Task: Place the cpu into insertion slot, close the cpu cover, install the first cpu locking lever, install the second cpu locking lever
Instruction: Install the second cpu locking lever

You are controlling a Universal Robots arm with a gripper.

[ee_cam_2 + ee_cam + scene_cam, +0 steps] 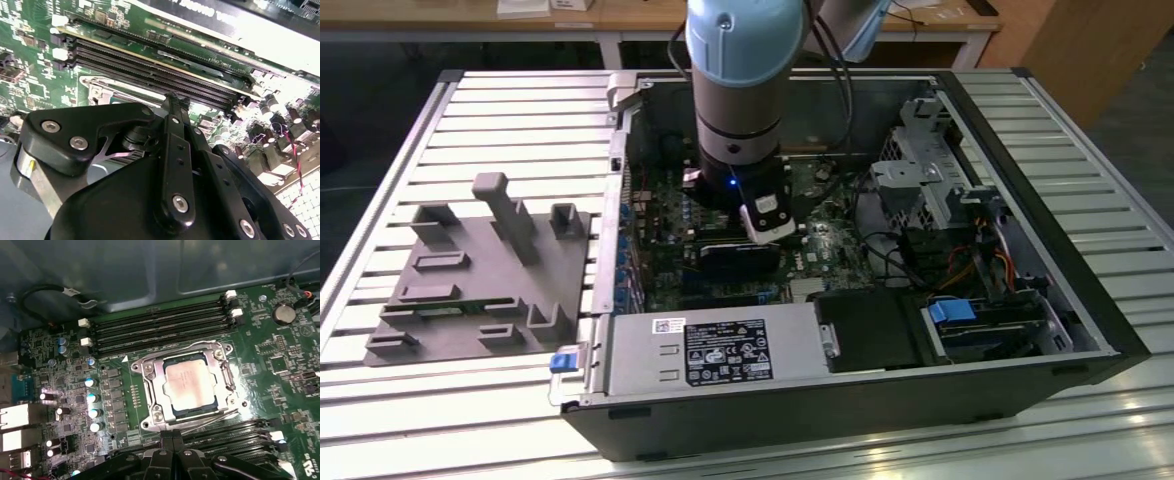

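On the exterior view's left, a grey fixture block point(480, 275) lay on the slatted table point(400, 150). To its right, the arm reached down into the open computer case point(1067, 290). In the first wrist view, the chip point(189, 384) sat in its socket point(151, 390) — cover point(222, 371) down around it. The gripper point(172, 442) hung just beside the socket — fingers pressed together, holding nothing.

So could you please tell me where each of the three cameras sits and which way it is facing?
Exterior view: off the arm, above and in front of the open computer case, looking down into it; the arm's blue-grey column descends over the motherboard.
First wrist view: on the arm, looking down at the cpu seated in the insertion slot, cpu cover closed around it; the black hand shows.
Second wrist view: on the arm, low across the hand toward the memory slots.
Both wrist views share the hand, socket and memory slots.
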